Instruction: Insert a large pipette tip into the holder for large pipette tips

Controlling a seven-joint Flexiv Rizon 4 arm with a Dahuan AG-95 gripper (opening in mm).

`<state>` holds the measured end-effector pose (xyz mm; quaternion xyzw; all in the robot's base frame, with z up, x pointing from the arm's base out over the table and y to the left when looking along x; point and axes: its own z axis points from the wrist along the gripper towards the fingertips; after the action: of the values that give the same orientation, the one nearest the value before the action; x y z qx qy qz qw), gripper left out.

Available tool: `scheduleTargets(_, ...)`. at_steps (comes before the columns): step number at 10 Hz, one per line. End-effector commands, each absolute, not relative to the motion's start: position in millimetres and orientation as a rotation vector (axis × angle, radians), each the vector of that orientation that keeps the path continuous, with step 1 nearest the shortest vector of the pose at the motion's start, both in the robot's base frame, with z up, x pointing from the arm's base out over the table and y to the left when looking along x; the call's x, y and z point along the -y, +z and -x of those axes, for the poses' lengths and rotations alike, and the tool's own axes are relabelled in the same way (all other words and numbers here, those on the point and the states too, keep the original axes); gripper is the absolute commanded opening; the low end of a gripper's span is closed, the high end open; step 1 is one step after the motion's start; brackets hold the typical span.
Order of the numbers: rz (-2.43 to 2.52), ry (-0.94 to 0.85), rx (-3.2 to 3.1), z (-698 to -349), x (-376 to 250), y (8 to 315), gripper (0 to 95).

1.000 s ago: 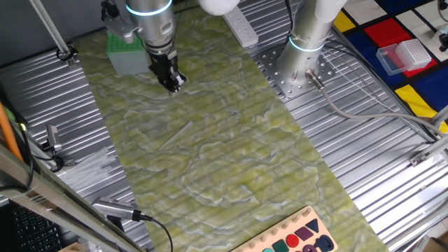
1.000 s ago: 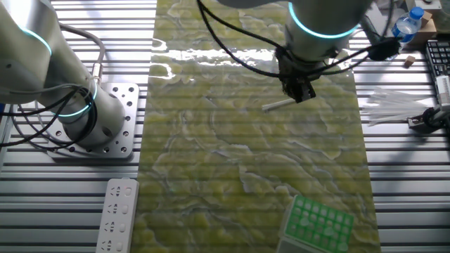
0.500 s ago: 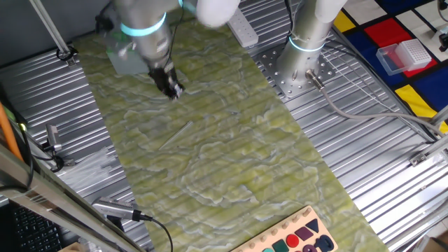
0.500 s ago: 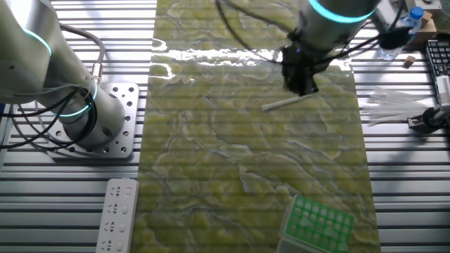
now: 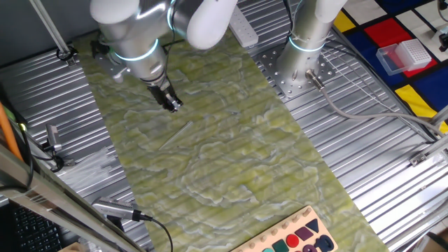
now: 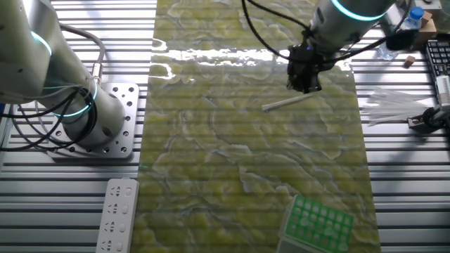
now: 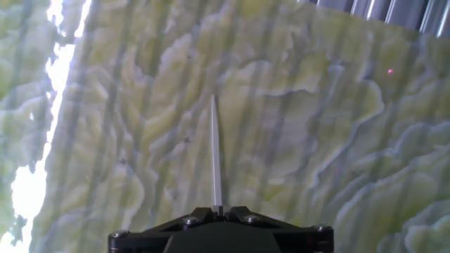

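The large pipette tip (image 6: 285,103) lies flat on the green marbled mat, a thin whitish tube; it also shows in both fixed views (image 5: 175,134) and in the hand view (image 7: 215,154), pointing straight away from the fingers. My gripper (image 6: 304,87) hangs tilted some way above the mat, close to the tip's thick end, also seen in one fixed view (image 5: 173,106). Its jaws (image 7: 219,209) are shut and hold nothing. The holder for large pipette tips (image 6: 320,222), with its bright green top, stands at the mat's near edge in the other fixed view, far from the gripper. In one fixed view my arm hides it.
A second arm's base (image 6: 95,119) stands on the metal table beside the mat. A white power strip (image 6: 118,214) lies near it. A bag of spare tips (image 6: 394,105) lies off the mat. A clear box with a white grid top (image 5: 407,54) stands far right.
My arm has swung and tilted, and the gripper has moved closer to the pipette tip's end. The arm now hides the holder in one fixed view. The tip has not moved.
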<state>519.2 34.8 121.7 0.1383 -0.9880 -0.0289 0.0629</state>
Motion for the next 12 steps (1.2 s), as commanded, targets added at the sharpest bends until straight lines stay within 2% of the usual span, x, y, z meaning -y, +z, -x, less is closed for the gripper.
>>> scheduleTargets(1, -0.457, -0.085, 2.976, -521, -36, 107, 19.0)
scheduleTargets(6, -0.464, -0.077, 2.973, -518, -39, 82, 19.0)
scheduleTargets(12, -0.445, -0.056, 2.872, -519, -37, 95, 19.0)
